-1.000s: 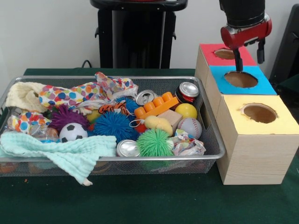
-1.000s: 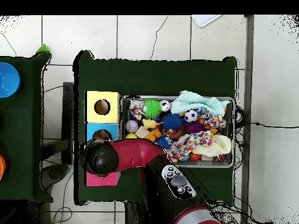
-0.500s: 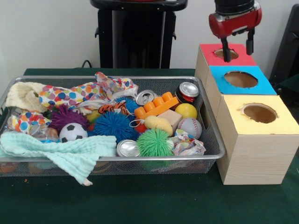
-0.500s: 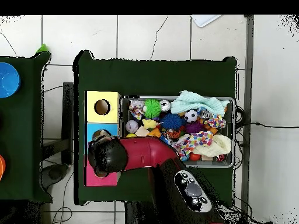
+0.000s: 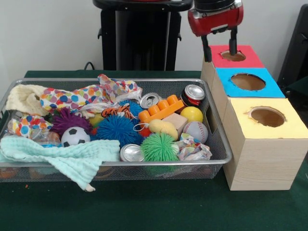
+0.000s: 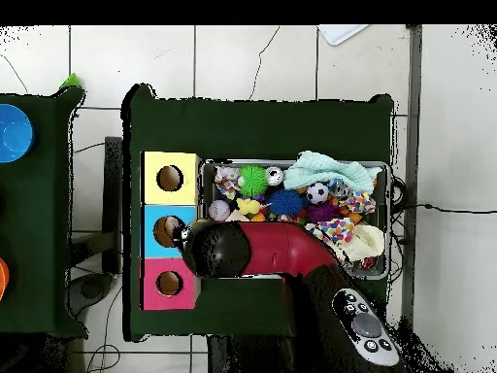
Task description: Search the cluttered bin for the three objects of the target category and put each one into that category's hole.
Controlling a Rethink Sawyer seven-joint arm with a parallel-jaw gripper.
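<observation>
Covering the table, green cloth (image 5: 144, 207) meets white wall (image 5: 48, 33); gripper (image 5: 219, 46) wide, empty.

Wire-mesh metal bin (image 5: 219, 144), woodgrain boxes (image 5: 260, 163), shiny cans (image 5: 131, 153)

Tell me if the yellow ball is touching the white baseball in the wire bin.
Touching, it seems. The front view shows the smooth yellow ball right behind the white baseball, their outlines meeting with no gap visible between them.
</observation>
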